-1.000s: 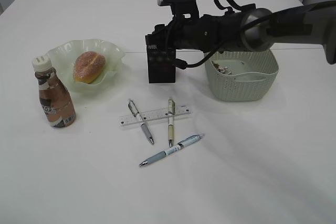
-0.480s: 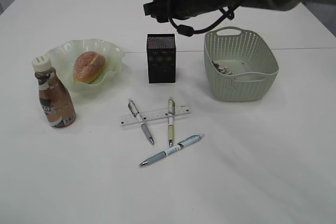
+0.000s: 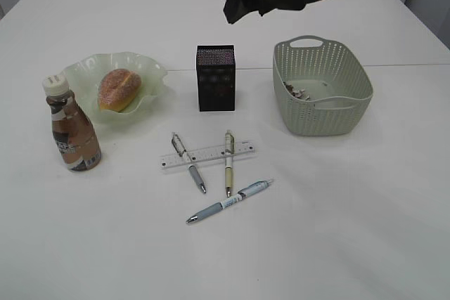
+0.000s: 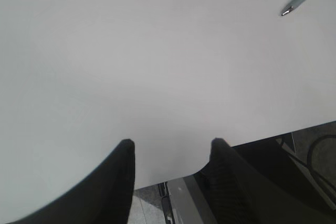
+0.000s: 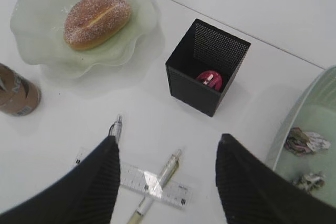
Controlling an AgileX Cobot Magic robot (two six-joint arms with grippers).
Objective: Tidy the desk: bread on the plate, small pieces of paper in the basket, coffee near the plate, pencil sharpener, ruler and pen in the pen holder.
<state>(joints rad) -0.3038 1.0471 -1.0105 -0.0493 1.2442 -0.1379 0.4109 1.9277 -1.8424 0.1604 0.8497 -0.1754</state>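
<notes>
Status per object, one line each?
Sugared golden-brown bun: on ruffled green glass plate.
Brown coffee bottle: upright, capped, beside plate.
Crumpled paper scraps: in grey-green basket.
Pink sharpener: inside black mesh holder.
Clear ruler, three pens: on desk.

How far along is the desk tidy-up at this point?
Done: the sugar-dusted bun sits on the pale green ruffled glass plate, the brown coffee bottle stands beside it, two crumpled paper scraps lie in the grey-green basket, and a pink sharpener is inside the black mesh pen holder. In hand: nothing; both grippers are open. Left: the clear ruler and three pens remain on the white desk.
</notes>
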